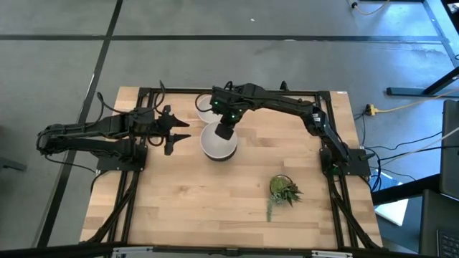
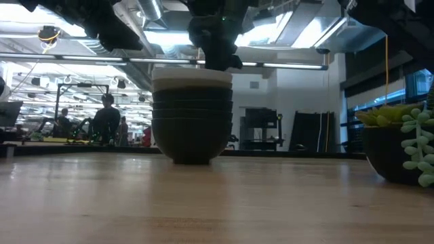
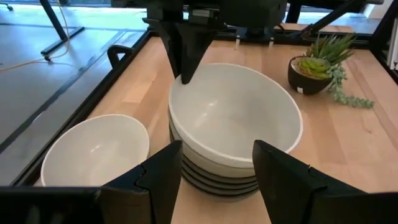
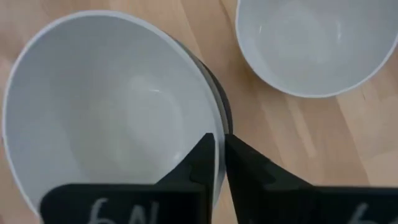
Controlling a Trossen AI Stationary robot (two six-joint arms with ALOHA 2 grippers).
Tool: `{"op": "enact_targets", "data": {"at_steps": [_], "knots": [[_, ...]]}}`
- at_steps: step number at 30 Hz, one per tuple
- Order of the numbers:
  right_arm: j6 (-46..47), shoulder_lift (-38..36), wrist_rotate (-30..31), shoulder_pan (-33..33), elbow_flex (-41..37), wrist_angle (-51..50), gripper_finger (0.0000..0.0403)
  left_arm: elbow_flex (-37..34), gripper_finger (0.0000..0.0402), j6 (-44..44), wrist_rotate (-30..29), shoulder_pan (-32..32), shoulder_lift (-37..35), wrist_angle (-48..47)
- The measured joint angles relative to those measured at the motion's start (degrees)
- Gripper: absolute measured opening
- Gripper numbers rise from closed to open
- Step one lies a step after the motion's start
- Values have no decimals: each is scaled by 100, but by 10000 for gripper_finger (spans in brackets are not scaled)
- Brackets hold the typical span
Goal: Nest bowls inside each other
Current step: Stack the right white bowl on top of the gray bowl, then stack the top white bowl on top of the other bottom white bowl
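On the left of the worktop (image 1: 179, 208) the left gripper (image 1: 178, 135) waits just beside the stack, its fingers spread and holding nothing, pointed toward the bowls.

At the middle stands the stack of bowls (image 1: 218, 142): dark bowls nested below (the low view shows several rims, though the exact count is hard to tell) with a white bowl (image 3: 233, 118) seated on top. The right gripper (image 4: 219, 163) reaches in from the far right side and pinches the rim of that top white bowl, one finger inside the wall and one outside, pressed close on it.

Just beyond the stack, toward the far edge, a second white bowl (image 1: 206, 105) sits alone on the wood, near the stack; whether they touch cannot be told.

On the right a small green plant (image 1: 285, 190) stands well apart from all this.

The step in hand looks like seating the white bowl on the stack. Next, the right gripper should let go of the rim and lift clear, then take the lone white bowl by its rim and lower it level into the top bowl.
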Motion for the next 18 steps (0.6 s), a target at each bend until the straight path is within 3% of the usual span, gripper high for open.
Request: {"op": "enact_targets", "data": {"at_steps": [11, 18], "knots": [[97, -20, -109, -1, 0, 309, 73, 0, 190, 8, 0, -1, 0, 11], [-18, -172, -114, 1, 144, 681, 117, -2, 190, 13, -2, -1, 0, -12]]}}
